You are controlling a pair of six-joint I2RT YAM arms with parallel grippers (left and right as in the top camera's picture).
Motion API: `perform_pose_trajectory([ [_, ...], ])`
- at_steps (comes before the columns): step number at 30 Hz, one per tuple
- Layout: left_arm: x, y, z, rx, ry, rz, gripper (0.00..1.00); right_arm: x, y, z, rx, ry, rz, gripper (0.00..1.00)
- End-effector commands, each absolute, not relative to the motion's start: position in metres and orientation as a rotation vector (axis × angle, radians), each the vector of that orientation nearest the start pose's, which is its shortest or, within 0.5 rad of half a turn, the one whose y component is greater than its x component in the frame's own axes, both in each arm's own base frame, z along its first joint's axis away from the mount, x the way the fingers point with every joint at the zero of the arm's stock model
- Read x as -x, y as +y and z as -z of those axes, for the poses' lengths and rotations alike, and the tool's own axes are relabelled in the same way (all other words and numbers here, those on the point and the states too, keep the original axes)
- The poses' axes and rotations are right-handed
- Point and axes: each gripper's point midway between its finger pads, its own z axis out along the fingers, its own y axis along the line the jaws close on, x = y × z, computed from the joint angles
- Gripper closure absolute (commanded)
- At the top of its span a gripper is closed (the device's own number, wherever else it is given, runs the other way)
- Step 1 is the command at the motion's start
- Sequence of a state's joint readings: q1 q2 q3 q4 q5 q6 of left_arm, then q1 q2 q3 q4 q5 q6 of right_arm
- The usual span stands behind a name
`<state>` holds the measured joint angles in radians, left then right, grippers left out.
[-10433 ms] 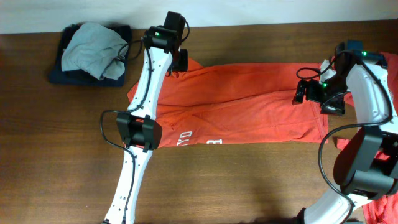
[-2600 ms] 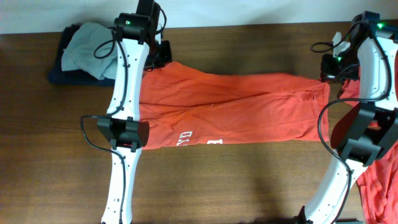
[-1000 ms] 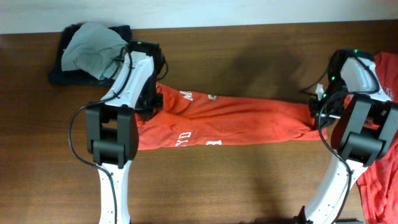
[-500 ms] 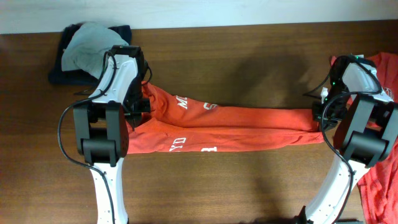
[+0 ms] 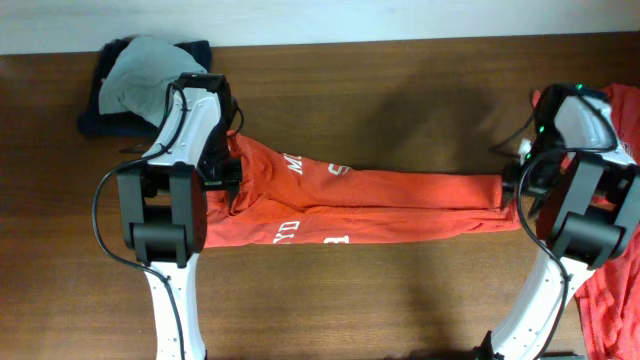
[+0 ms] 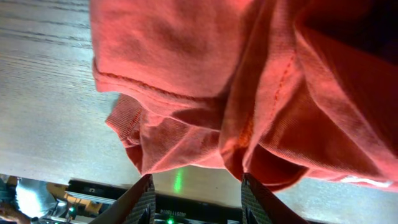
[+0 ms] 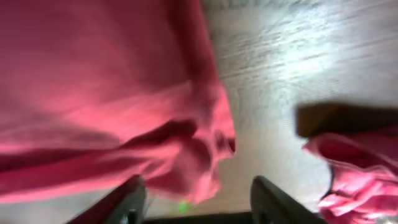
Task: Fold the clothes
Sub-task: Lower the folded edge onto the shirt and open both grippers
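- Two grippers, both with jaws parted. Your left gripper (image 6: 196,186) has its fingers (image 6: 144,196) standing apart, and a bunched hem of the orange-red T-shirt (image 5: 380,205) lies loose just beyond the tips, not pinched.
- Your right gripper (image 7: 199,196) is spread the same way. A rumpled corner of the same shirt sits above the gap between its fingers, and nothing is clamped.
- Looking from overhead, you see the left arm (image 5: 185,130) at the shirt's left end and the right arm (image 5: 570,150) at its right end.
- The shirt lies on the wooden table (image 5: 400,100) as a long, narrow band running left to right, doubled over lengthwise. White lettering shows near its left end, on the upper layer and along the lower edge.
- You have a second orange-red garment (image 5: 608,300) at the table's right edge, just beside the right arm's base.
- A pile of dark and grey clothes (image 5: 145,80) sits at the far left corner, near the left arm and apart from the shirt.
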<state>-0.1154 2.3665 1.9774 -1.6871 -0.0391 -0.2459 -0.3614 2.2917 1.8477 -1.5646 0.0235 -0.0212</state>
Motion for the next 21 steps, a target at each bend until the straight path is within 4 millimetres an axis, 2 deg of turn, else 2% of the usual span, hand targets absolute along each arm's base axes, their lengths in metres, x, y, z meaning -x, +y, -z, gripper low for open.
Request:
perform_pose_trajectory([
  [1, -0.355, -0.036, -0.068, 0.202, 3.526, -0.160, 0.55, -0.349, -0.109, -0.078, -0.485, 3.368, -0.323, 0.33],
  [3, -0.367, -0.037, -0.081, 0.200, 3.462, -0.137, 0.53, -0.363, -0.096, -0.100, -0.398, 3.312, -0.427, 0.29],
  [6, -0.381, -0.039, -0.099, 0.198, 3.384, -0.110, 0.52, -0.374, -0.079, -0.115, -0.307, 3.256, -0.530, 0.28],
  [11, -0.406, -0.041, -0.124, 0.192, 3.254, -0.068, 0.53, -0.377, -0.056, -0.113, -0.194, 3.272, -0.539, 0.32],
  [13, -0.419, -0.048, -0.124, 0.191, 3.206, -0.006, 0.67, -0.379, -0.048, -0.109, -0.159, 3.277, -0.536, 0.44],
  [14, -0.424, -0.053, -0.124, 0.191, 3.186, 0.043, 0.82, -0.380, -0.044, -0.105, -0.140, 3.276, -0.532, 0.55],
  [15, -0.432, -0.062, -0.122, 0.188, 3.160, 0.120, 0.98, -0.383, -0.041, -0.100, -0.121, 3.272, -0.527, 0.71],
  [16, -0.437, -0.066, -0.121, 0.185, 3.142, 0.158, 1.00, -0.384, -0.039, -0.097, -0.112, 3.269, -0.524, 0.83],
  [17, -0.443, -0.071, -0.121, 0.181, 3.118, 0.200, 1.00, -0.385, -0.038, -0.092, -0.104, 3.268, -0.516, 0.90],
  [21, -0.454, -0.074, -0.122, 0.173, 3.071, 0.227, 1.00, -0.384, -0.043, -0.069, -0.094, 3.287, -0.463, 0.93],
])
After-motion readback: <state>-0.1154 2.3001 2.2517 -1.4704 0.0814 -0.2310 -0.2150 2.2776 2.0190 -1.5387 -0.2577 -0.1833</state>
